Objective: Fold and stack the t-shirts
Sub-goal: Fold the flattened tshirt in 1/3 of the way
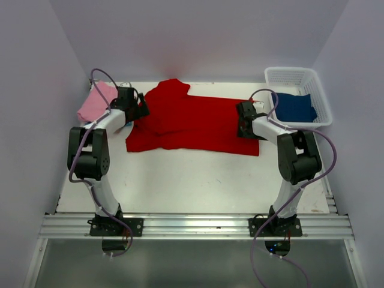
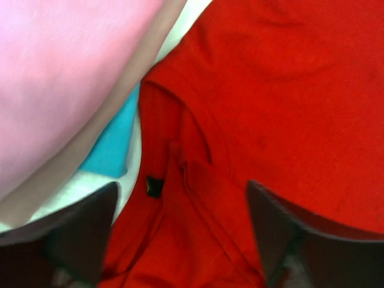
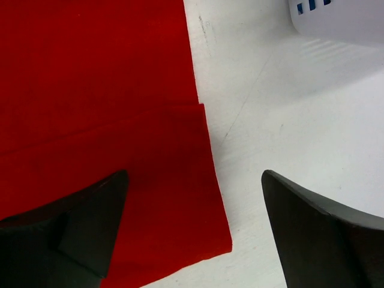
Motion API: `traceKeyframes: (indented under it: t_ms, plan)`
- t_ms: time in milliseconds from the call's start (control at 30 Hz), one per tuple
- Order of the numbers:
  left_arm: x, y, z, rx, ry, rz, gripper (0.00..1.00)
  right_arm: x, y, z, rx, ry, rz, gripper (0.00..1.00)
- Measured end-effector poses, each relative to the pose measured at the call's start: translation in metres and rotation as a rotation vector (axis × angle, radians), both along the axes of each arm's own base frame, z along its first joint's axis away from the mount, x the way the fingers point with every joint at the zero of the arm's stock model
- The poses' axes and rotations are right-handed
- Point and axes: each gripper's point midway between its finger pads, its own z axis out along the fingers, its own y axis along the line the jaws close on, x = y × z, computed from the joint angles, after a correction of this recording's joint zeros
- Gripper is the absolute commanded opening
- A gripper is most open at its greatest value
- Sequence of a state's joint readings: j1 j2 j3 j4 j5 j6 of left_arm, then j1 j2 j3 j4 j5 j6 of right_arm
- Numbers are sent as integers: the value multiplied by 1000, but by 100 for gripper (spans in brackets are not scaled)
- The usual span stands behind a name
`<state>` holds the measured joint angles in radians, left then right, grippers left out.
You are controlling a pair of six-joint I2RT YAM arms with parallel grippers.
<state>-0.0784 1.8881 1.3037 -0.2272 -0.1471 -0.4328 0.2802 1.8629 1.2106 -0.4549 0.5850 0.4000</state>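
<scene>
One sliver of turquoise t-shirt (image 2: 111,150) under beige t-shirt (image 2: 147,54), pink t-shirt (image 2: 60,72)

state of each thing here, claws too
bright red cloth t-shirt, spread flat, partly folded
pink cloth t-shirt, folded, far left
white plastic mesh basket, upright
dark blue cloth t-shirt, lying in that basket
left claw, open over red collar
right claw, open over red hem

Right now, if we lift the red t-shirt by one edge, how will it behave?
Likely floppy: the red t-shirt lies flat with a folded-over layer, so it should sag. Pushed, it would probably bunch, as the creased collar suggests.
</scene>
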Motion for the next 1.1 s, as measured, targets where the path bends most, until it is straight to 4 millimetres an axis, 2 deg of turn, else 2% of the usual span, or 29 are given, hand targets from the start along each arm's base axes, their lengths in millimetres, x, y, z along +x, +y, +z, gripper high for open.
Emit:
traceKeyframes:
  t_ms: [100,167,300,333,367,400,433,467,500,567,600,700,767,800,867,1100]
  plan:
    - [9,-5,8,-27,-58,-10,100,1,1,2,6,-13,-3,99]
    - [8,-8,19,-44,-102,-24,100,1,1,7,12,-34,-2,99]
    - [-2,-15,57,-79,-201,-53,100,-2,1,38,41,-112,7,99]
    - [-5,-17,69,-92,-229,-59,89,-1,2,48,54,-141,10,93]
    - [-9,-18,79,-103,-248,-61,78,1,4,59,67,-169,19,83]
    - [-12,-20,86,-118,-264,-67,62,1,5,66,79,-191,24,26]
    - [-17,-23,89,-134,-271,-74,22,3,8,74,96,-210,38,0]
    - [-24,-26,87,-152,-266,-81,5,4,11,78,110,-224,52,0]
    - [-32,-28,78,-168,-245,-88,0,4,14,79,130,-229,62,0]
    - [-51,-32,51,-192,-186,-99,0,2,22,71,167,-212,81,0]
    - [-65,-34,31,-208,-137,-98,0,-1,25,63,183,-191,90,0]
    - [-110,-37,-27,-244,26,-81,0,-13,35,31,231,-101,112,0]
    - [-131,-38,-48,-265,97,-69,0,-26,41,6,259,-29,124,0]
    - [-136,-39,-53,-273,112,-66,0,-32,44,-5,269,4,129,0]
    - [-134,-40,-52,-283,99,-63,0,-43,49,-23,287,60,135,0]
    - [-129,-41,-49,-293,76,-57,0,-40,60,-25,300,39,158,0]
